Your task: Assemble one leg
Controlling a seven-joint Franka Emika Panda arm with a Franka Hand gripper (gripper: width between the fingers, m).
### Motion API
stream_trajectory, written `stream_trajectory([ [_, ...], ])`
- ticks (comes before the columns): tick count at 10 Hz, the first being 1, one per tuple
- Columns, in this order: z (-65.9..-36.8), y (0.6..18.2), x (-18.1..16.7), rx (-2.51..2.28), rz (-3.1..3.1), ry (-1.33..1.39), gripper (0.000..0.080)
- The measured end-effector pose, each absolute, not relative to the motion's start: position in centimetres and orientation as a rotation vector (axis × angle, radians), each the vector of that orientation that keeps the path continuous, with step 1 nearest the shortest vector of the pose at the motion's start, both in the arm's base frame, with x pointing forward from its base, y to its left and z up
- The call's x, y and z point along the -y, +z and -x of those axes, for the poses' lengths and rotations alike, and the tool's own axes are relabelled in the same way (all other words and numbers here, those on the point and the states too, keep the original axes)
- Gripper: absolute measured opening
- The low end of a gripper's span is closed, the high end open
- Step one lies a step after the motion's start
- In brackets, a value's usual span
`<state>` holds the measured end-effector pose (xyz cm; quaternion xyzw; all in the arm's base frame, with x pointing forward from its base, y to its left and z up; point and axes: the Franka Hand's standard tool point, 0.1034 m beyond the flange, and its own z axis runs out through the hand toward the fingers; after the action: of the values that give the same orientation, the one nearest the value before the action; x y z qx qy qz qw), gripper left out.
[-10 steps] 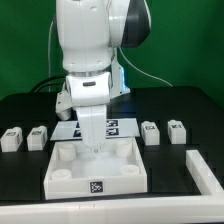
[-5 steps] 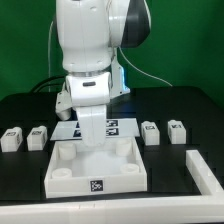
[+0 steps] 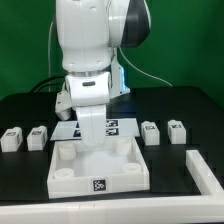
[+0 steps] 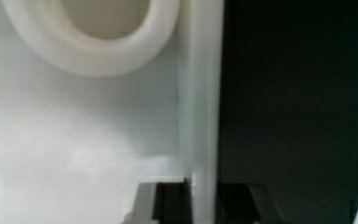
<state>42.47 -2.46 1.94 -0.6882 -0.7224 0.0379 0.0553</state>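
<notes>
Four small white legs with tags stand on the black table: two at the exterior view's left [image 3: 11, 138] [image 3: 37, 137] and two at its right [image 3: 151, 132] [image 3: 177, 131]. None is held. The large white square tray [image 3: 70, 183] with round corner sockets lies in the middle. My gripper [image 3: 95, 148] reaches down at the tray's back wall. In the wrist view my gripper [image 4: 202, 205] has one dark finger [image 4: 163, 203] on each side of the tray's thin wall [image 4: 199, 100], pressed against it. A round socket [image 4: 101, 30] shows beside it.
The marker board [image 3: 118, 126] lies behind the tray, partly hidden by the arm. A long white bar [image 3: 205, 172] lies at the exterior view's right near the table's front edge. Cables hang behind the arm.
The tray has shifted very slightly, its front edge and tag moving a touch to the right. The arm and the legs look unmoved.
</notes>
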Motion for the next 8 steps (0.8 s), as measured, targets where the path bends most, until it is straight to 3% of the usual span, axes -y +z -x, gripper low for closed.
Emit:
stream_trajectory([
  [3, -43.5, 2.0, 1.7, 2.186, 2.106, 0.1, 0.0061],
  [8, -48.1, 2.2, -4.5, 2.171, 2.155, 0.033, 0.0061],
])
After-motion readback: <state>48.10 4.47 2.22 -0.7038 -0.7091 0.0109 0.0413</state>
